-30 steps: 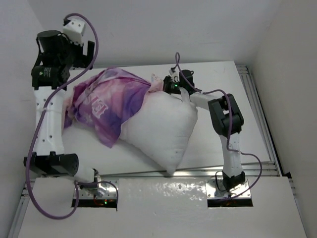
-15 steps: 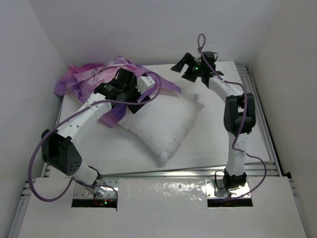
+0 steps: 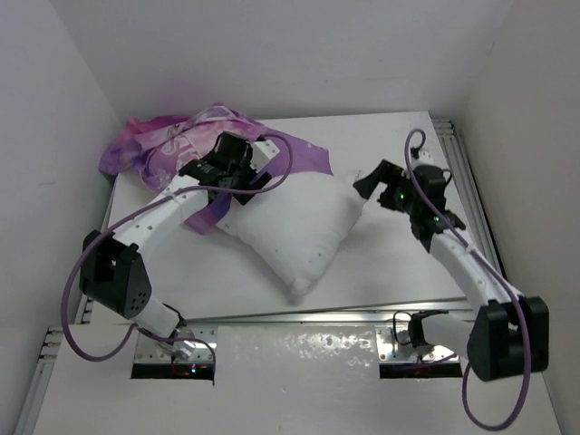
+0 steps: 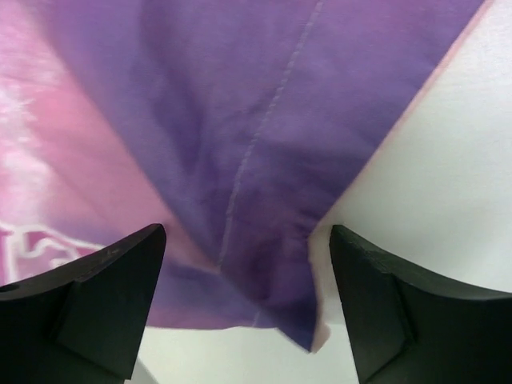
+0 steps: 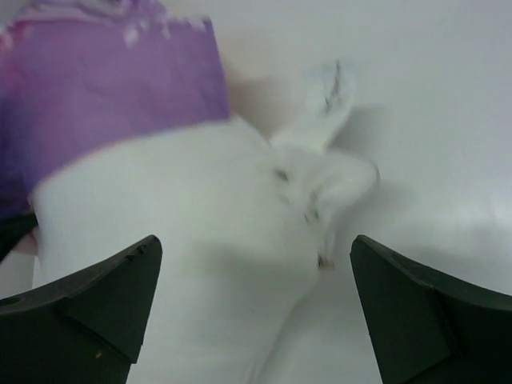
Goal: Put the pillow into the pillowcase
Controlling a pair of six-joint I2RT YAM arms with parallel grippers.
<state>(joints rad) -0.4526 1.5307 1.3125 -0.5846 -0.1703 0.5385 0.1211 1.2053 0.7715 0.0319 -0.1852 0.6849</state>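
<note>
Pillow [image 3: 294,227] flat on the table [image 3: 408,136], roughly mid-table, set on a slant: one corner toward the near edge, another toward the right. Plain white, plump, almost all of it bare.

Pillowcase [image 3: 154,149] bunched at the far left of the table, purple and pink, with one purple flap spread rightward across the pillow's far-left edge. Laid over that edge or wrapped round it: not clear.

Left arm [image 3: 145,227] with elbow low at the near left and forearm stretched toward the far right, wrist bent down over the purple flap. Left claw [image 4: 246,232] spread wide, nothing between the fingers, a stitched seam of the cloth right under the gap. Touching the cloth or just above it: cannot tell.

Right arm [image 3: 467,263] slanting from the near right toward the middle, wrist close to the pillow's right corner. Right claw [image 5: 256,240] also spread wide and empty, aimed at that corner and just beside it. Small blurred tag [image 5: 330,100] sticking out past the corner on the far side.
</note>
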